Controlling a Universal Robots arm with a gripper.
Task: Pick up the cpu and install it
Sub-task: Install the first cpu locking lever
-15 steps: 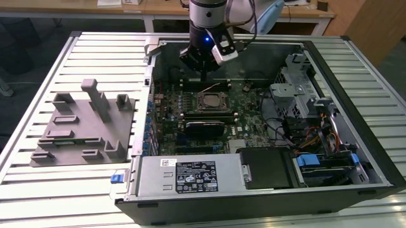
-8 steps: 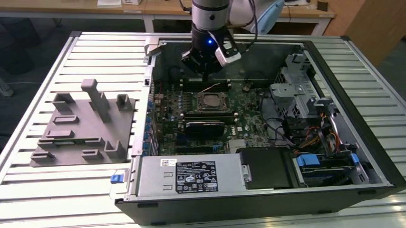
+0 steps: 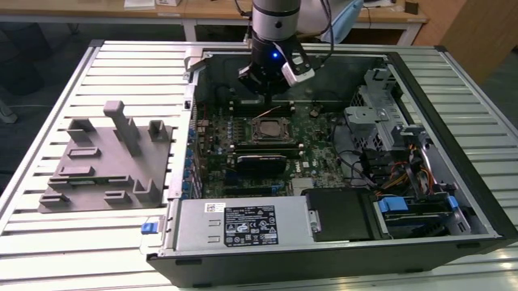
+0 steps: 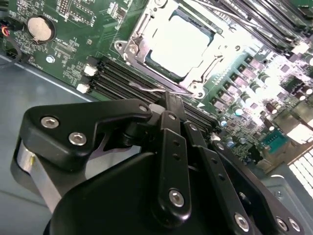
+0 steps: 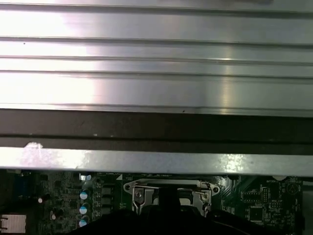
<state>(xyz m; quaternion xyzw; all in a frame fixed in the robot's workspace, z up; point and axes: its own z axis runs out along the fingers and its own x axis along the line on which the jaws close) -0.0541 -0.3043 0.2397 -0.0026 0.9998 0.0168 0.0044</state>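
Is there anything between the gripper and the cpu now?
Yes. In the second wrist view the cpu already lies in the socket frame, and the gripper hangs beside it, with the frame's edge, its metal lever and black memory slots between them.

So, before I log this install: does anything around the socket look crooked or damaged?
Nothing stands out. The cpu lies flat and square inside the socket frame, and the gripper sits beside it, holding nothing.

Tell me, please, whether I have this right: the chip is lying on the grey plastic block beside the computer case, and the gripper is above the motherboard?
Not quite. The chip sits in the socket frame on the motherboard, as the second wrist view shows, not on the grey plastic block. The gripper is indeed above the motherboard.
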